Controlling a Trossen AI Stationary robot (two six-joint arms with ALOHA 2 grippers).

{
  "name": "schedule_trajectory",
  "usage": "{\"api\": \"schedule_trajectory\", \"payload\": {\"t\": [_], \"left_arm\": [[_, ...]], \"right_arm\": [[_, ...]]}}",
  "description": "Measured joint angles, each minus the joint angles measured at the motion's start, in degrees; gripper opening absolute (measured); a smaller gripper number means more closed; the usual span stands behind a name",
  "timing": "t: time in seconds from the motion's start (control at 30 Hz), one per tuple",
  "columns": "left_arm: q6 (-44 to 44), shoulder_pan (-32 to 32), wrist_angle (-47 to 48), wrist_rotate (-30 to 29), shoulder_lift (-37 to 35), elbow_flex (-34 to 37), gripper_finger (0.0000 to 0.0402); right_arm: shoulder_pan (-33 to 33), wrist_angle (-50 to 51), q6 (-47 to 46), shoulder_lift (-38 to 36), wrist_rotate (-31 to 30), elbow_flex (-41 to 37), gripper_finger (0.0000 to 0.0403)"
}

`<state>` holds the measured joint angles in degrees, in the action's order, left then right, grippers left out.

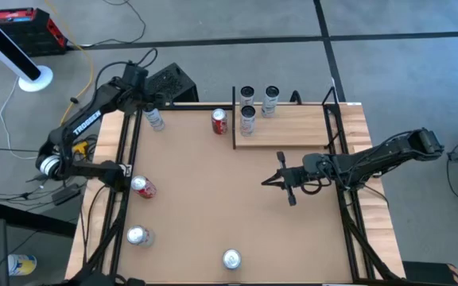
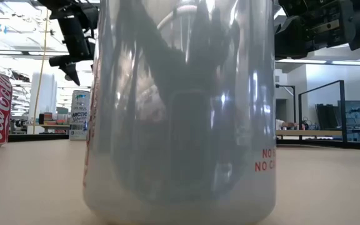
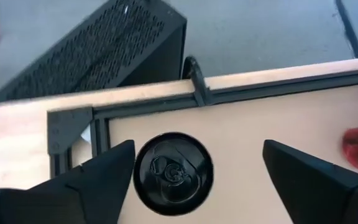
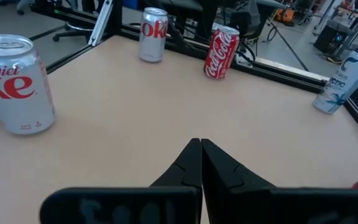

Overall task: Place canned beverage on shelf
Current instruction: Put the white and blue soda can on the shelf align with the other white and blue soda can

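The shelf (image 1: 293, 127), a pale wood-grain plank with a thin black rail at its left end, lies at the far right of the tabletop (image 1: 229, 206) and carries three silver cans (image 1: 259, 103), standing upright at its far left corner. A red can (image 1: 219, 121) stands on the tabletop just left of the rail. Farther left, near the far left corner, a pale blue-and-white can (image 1: 155, 119) stands upright beneath the left gripper (image 1: 145, 106), whose fingers (image 3: 98, 174) are spread wide on either side of the can's dark top (image 3: 173, 172) without touching it. The right gripper (image 1: 270, 179) hovers over the bare brown board just near of the shelf, fingers pressed together and empty. Along the left side stand a red cola can (image 1: 143, 187) and a silver diet can (image 1: 137, 236); another silver can (image 1: 231, 259) stands at the near edge, filling the low view. The tabletop is smooth brown board, framed by black rails (image 1: 126, 183) over paler wood. Beyond it is grey floor with a perforated black box (image 1: 169, 82), a red case (image 1: 22, 28), a white stand (image 1: 34, 78) and loose cables (image 1: 14, 103).
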<state>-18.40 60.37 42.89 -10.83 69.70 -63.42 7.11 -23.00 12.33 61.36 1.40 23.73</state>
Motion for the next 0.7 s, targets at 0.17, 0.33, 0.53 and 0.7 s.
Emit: {"api": "schedule_trajectory", "payload": {"t": [0.17, 0.33, 0.53, 0.7], "left_arm": [[-0.20, 0.05, 0.18, -1.30, 2.70, 0.00, 0.0355], [0.12, 0.05, 0.28, -1.80, 5.37, 0.01, 0.0356], [0.12, 0.05, 0.50, -1.89, 7.95, 0.02, 0.0356], [0.05, 0.08, 1.77, -1.88, 9.51, 0.02, 0.0356]], "right_arm": [[0.00, 0.06, 0.19, 0.00, 0.01, 0.00, 0.0023], [0.00, 0.28, 0.22, 0.00, 0.02, 0.00, 0.0023], [0.00, 0.30, 0.36, 0.00, 0.05, 0.00, 0.0024], [0.00, 0.43, 0.34, 0.00, 0.07, 0.00, 0.0024]]}}
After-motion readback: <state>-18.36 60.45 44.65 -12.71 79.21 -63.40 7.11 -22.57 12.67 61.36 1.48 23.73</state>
